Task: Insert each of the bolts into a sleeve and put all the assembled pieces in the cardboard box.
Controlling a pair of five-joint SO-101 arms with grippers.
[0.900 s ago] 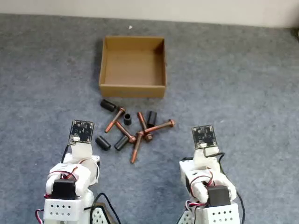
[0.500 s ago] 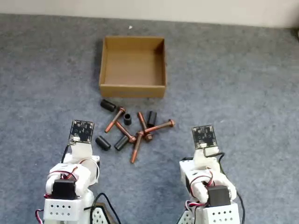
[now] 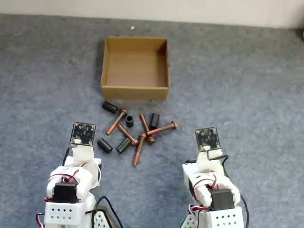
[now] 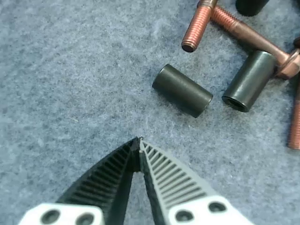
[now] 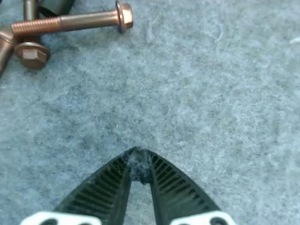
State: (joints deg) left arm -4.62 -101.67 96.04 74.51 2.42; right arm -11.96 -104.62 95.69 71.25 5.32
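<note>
Fingers [image 4: 164, 173] of our left gripper [image 4: 139, 141] are clenched tip to tip on nothing; same for our right gripper [image 5: 137, 153], pads [image 5: 171, 187] pressed together, empty.

Change over the last second: none; both arms sit where they were, the pile of parts [image 3: 137, 130] lies as it did; we read this as the very start, no step done yet.

Left side: black sleeve [image 4: 182, 90] on its side just ahead of the fingertips, not touching them; second sleeve [image 4: 248, 80] farther ahead and off to one side, open end facing back at us, just beside the head of a copper bolt [image 4: 248, 35].

Right side: flanged bolt [image 5: 70, 21] lying crosswise well ahead of the fingertips; another bolt head [image 5: 32, 54] just beside it, slightly nearer; bare carpet [image 5: 187, 93] between the tips and both.

Cardboard box [image 3: 135, 92] sits beyond the pile from both grippers; we see nothing in it; no bolt looks seated in a sleeve from the high view.

Our take: whole task still open; left has to spread its fingers before it can take the near sleeve; right is better placed for the flanged bolt; tangled bolts may roll when one gets pulled.
</note>
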